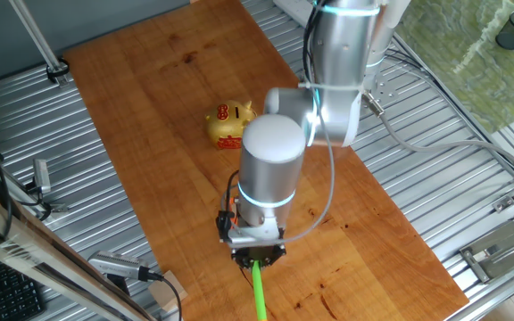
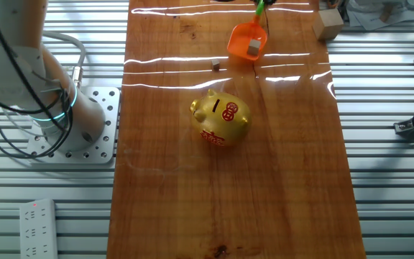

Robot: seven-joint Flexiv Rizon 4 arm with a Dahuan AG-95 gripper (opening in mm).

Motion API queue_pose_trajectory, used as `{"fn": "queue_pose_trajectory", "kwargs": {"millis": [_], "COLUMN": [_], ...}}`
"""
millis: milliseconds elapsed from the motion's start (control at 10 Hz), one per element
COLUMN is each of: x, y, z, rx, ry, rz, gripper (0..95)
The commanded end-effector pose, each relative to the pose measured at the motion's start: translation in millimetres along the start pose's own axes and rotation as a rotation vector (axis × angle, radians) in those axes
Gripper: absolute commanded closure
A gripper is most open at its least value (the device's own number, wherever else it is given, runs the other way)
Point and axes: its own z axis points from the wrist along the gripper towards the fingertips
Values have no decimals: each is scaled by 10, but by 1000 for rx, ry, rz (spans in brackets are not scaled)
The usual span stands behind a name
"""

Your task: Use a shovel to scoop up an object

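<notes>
In the one fixed view my gripper (image 1: 257, 256) points down near the table's near end and is shut on the shovel's thin green shaft (image 1: 260, 299), which runs off the bottom edge. The arm hides the blade there. In the other fixed view the orange scoop blade (image 2: 246, 39) is at the far end of the table, and its green shaft (image 2: 260, 8) leaves the top edge. The tiny pale tan cube (image 2: 253, 47) lies in the blade. I cannot tell whether the blade touches the table. The gripper is out of that view.
A gold pig figurine (image 1: 230, 125) (image 2: 221, 119) stands mid-table. A small darker brown bit (image 2: 216, 67) lies left of the blade. A larger wooden block (image 2: 328, 24) sits at the table's far right edge. Ribbed metal surfaces flank the wooden board (image 2: 286, 180).
</notes>
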Motion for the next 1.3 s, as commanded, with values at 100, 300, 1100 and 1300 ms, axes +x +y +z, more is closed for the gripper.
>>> {"fn": "queue_pose_trajectory", "kwargs": {"millis": [100,300,1100,1300], "x": [11,9,10,10], "y": [10,20,23,23], "z": [71,86,93,93], "rx": [4,2,3,7], "ry": [-8,-10,-14,-18], "rz": [-3,1,-41,-42], "gripper": [950,950,0,0]}}
